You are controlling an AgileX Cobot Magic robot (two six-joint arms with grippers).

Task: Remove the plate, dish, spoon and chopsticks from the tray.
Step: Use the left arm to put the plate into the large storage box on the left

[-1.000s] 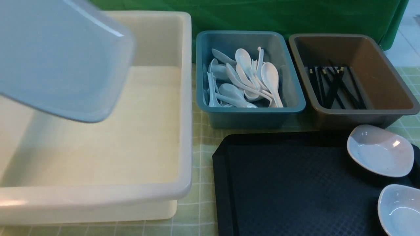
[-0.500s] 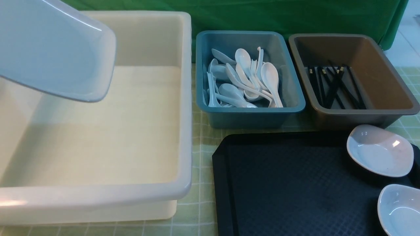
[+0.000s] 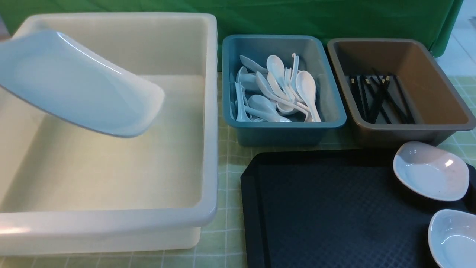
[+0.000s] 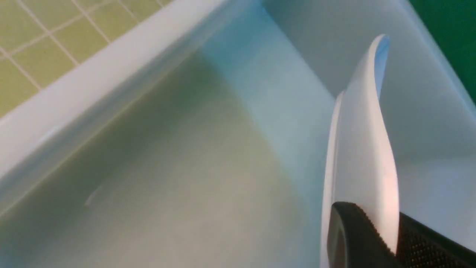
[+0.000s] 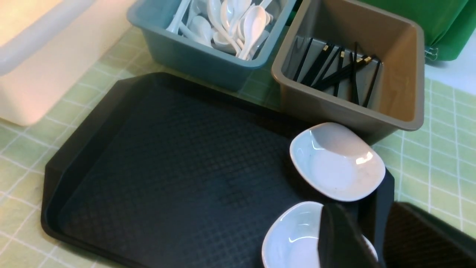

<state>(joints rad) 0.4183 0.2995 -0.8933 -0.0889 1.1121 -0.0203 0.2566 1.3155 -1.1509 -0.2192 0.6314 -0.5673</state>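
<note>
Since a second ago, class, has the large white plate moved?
Yes. The plate has come down toward the cream tub, whose far-left rim now shows above it.

The left hand (image 4: 373, 214) has rounded black fingers (image 4: 347, 238) with a finely dimpled texture (the right hand (image 5: 366, 210) looks equally black, but smoother).
</note>
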